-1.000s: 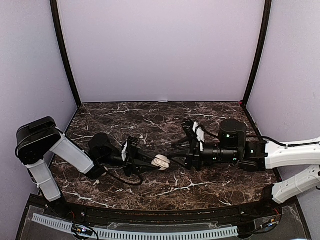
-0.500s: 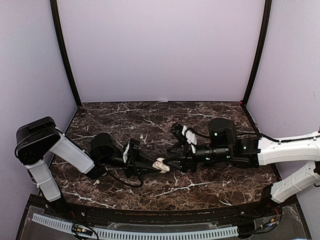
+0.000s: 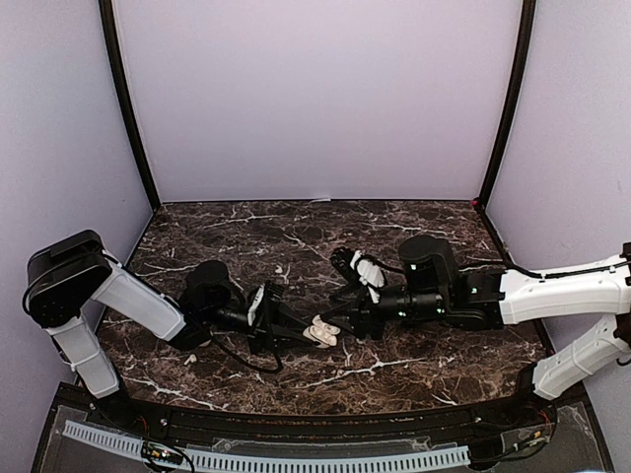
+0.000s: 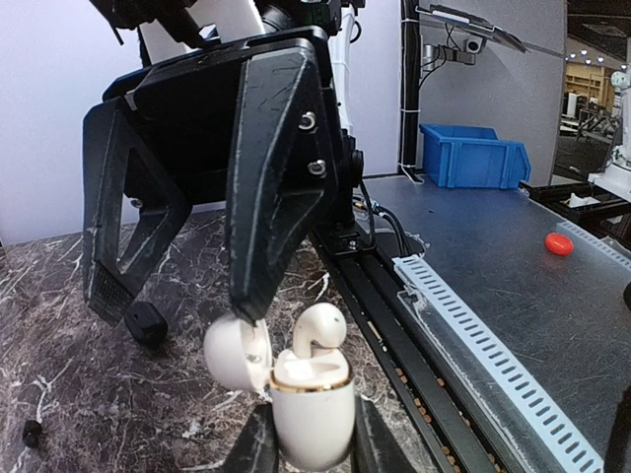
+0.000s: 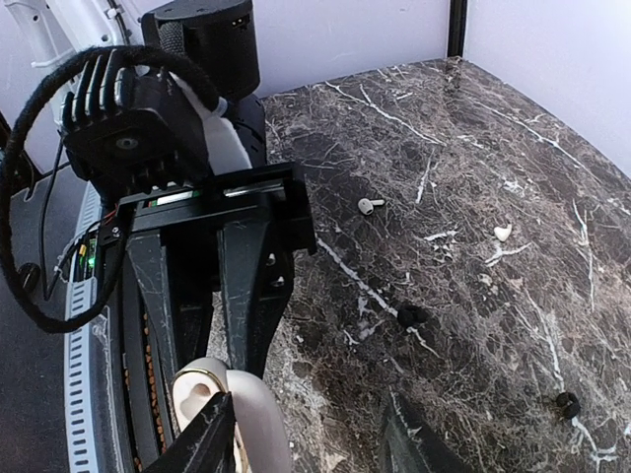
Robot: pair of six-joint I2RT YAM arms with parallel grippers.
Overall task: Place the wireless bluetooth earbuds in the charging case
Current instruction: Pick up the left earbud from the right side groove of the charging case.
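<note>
Charging case (image 4: 312,409) with earbud (image 4: 318,330) in left jaws' pinch; right jaws spread, closer now.

A robotics lab, seen from inside my own walled test cell.

I am bolted at the edge of a dark marble-patterned tabletop (image 3: 414,379), boxed in on three sides by plain lilac panels (image 3: 315,99) set on black posts (image 3: 128,108). That is a bare test backdrop, not a lived-in room. Past the near edge a black rail (image 4: 380,325) and a grey slotted cable duct (image 4: 463,330) run side by side. Beyond them a bare metal workbench (image 4: 473,236) carries a blue parts bin (image 4: 471,158) and a small red object (image 4: 559,243). A pole stand (image 4: 406,89) with mounted gear rises behind. Farther back is an open hall, too blurred to read.
</note>
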